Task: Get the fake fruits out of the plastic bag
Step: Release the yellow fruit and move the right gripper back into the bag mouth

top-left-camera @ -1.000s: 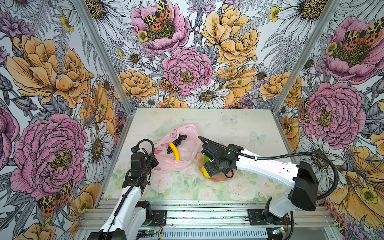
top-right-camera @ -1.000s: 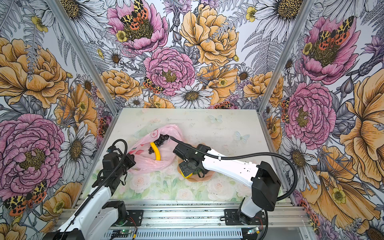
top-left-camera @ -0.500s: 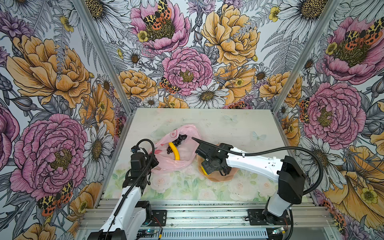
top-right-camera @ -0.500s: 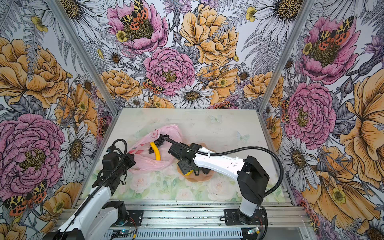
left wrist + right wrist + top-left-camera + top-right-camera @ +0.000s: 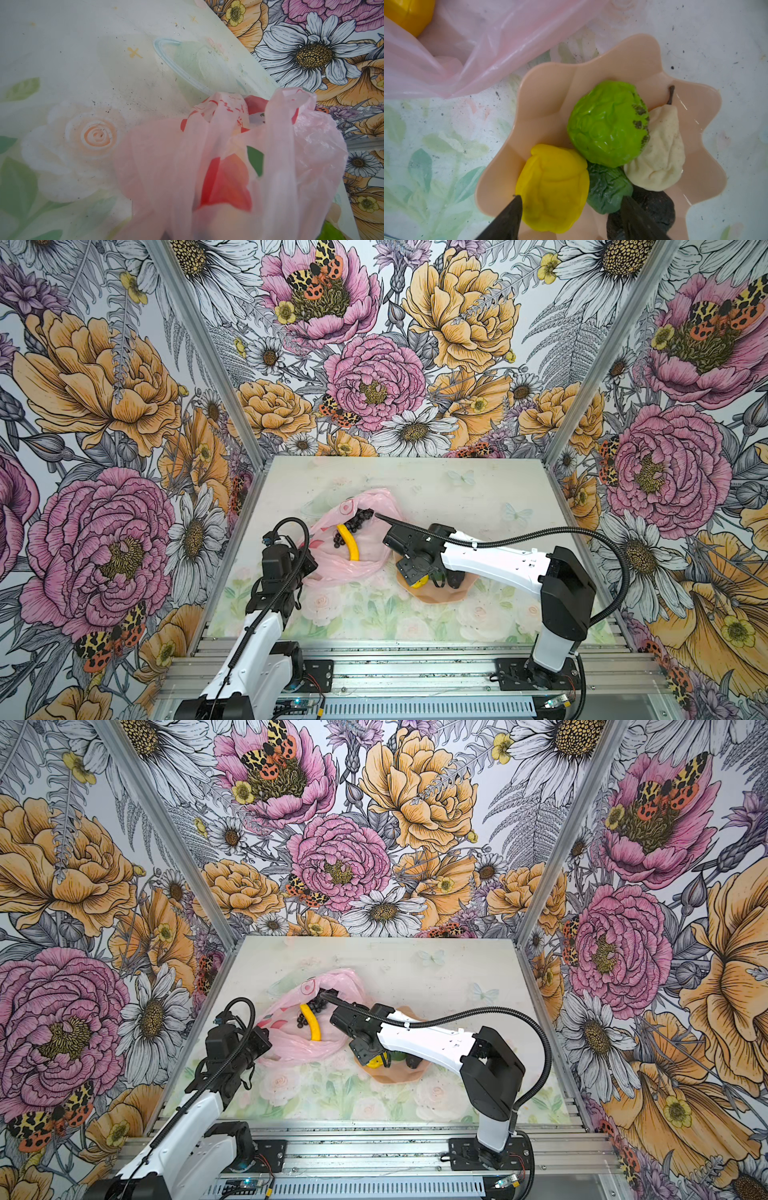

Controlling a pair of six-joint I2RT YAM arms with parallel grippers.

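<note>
The right gripper [image 5: 571, 197] hangs over the dish [image 5: 546, 87], jaws wide apart astride the lemon [image 5: 553, 187], not closed on it; the left gripper [image 5: 306, 566] is closed, seemingly pinching the plastic bag [image 5: 332, 568]; banana [image 5: 348, 541] and grapes [image 5: 359, 518] lie in the bag. On leaving, a finger could nudge the lemon out of the dish; a slipping pinch would collapse the bag mouth. Against one second ago, the right elbow [image 5: 567, 585] has swung inward; bag and the fruits in it are unmoved, but the lemon has shifted a little.

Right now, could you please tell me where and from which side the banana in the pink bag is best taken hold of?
Probably grip the banana on its nearer half, coming from above and closing across its narrow width. It lies flat in the bag and looks uncovered there, while the grapes crowd its far end.
</note>
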